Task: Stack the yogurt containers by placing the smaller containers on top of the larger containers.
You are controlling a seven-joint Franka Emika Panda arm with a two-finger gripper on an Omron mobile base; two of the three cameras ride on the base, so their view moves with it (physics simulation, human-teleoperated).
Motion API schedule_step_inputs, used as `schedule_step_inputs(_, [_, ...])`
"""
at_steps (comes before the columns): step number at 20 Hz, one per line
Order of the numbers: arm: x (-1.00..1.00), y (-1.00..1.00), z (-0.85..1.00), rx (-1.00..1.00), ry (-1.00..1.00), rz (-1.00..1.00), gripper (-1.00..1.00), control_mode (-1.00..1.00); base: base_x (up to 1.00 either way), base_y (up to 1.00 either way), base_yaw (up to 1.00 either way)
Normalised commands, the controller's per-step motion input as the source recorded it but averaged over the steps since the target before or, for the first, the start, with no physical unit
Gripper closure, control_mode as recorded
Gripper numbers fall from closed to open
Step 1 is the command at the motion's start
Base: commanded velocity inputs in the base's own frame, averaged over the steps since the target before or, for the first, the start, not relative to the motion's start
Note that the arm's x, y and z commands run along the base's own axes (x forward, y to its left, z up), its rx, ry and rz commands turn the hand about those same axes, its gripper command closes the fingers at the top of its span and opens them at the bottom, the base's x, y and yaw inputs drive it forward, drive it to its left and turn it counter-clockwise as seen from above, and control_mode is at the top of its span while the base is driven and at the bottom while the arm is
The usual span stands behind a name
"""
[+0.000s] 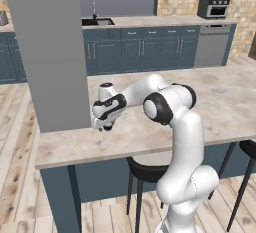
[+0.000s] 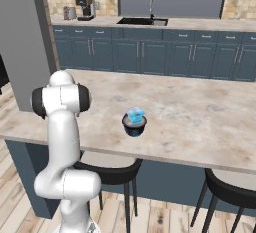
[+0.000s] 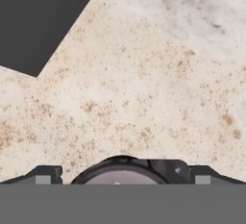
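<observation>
Light-blue boxy container sits atop wide dark cup; gripper jaws' spacing unclear.

The counter is a long slab of pale, beige-speckled marble with a dark blue base. A broad grey pillar stands on it at one end. Well away from the pillar, near the counter's front edge, a wide dark bowl-shaped cup sits directly on the marble, with a light-blue boxy container resting on top of it. In the hand view, a dark round cup with a pale top sits on the marble, near the pillar's foot.
</observation>
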Motion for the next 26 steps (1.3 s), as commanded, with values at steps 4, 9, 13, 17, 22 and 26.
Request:
schedule_step_inputs(4, [0.04, 0.01, -0.04, 0.00, 0.00, 0.00, 1.00, -1.00, 0.00, 0.00, 0.00])
schedule_step_inputs(9, [0.06, 0.01, -0.05, 0.00, 0.00, 0.00, 1.00, -1.00, 0.00, 0.00, 0.00])
schedule_step_inputs(13, [0.01, -0.01, -0.05, 0.00, 0.00, 0.00, 1.00, -1.00, 0.00, 0.00, 0.00])
schedule_step_inputs(17, [0.00, -0.10, 0.03, 0.00, 0.00, 0.00, 1.00, -1.00, 0.00, 0.00, 0.00])
schedule_step_inputs(22, [-0.06, -0.17, 0.23, 0.00, 0.04, -0.01, 1.00, -1.00, 0.00, 0.00, 0.00])
schedule_step_inputs(26, [-0.08, -0.24, 0.28, -0.01, 0.05, -0.07, 1.00, -1.00, 0.00, 0.00, 0.00])
